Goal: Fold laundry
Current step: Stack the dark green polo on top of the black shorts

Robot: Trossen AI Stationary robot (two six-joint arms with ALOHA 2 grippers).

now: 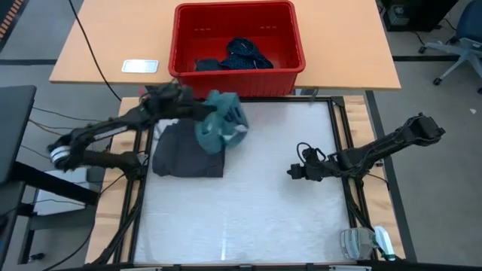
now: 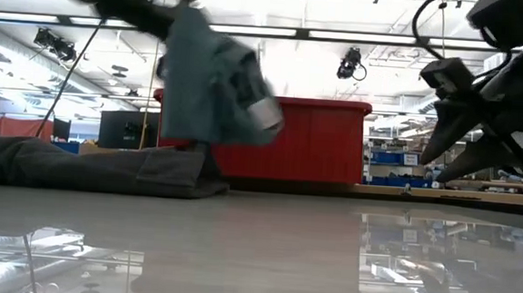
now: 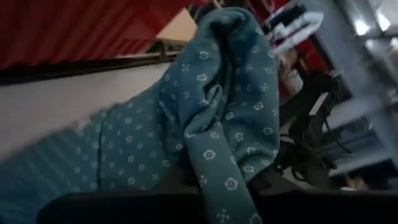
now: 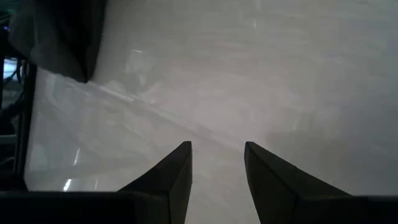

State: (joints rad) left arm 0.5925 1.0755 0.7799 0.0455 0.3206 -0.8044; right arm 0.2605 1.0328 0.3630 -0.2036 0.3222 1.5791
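The left gripper (image 1: 197, 111) is holding a teal-green collared shirt of soft cloth, finely dotted with small pale flowers (image 1: 221, 125), its fingers pinched shut on a bunched fold of the fabric. In the low view this shirt (image 2: 213, 82) is hanging clear of the table, draped down from the gripper in front of the red plastic basket (image 2: 309, 138). The left wrist view is showing the gathered cloth (image 3: 211, 118) filling most of the frame — the fingers themselves are hidden beneath it.

A charcoal grey garment (image 1: 186, 153) is lying flat on the white table surface (image 1: 256, 211) near its far-left corner, partly under the hanging shirt. In the low view it is spreading low along the tabletop (image 2: 87, 168).

The red basket (image 1: 290, 45) is sitting on a wooden desk beyond the table, and dark navy pieces of laundry (image 1: 239, 56) are lying inside it.

The right gripper (image 1: 292, 172) is hovering over the bare right half of the table, well apart from the clothes. Its two dark fingers (image 4: 171, 177) are standing apart with nothing between them — the gripper (image 4: 216, 171) is holding nothing.

A small clear object (image 1: 361, 242) is resting at the table's near-right corner.
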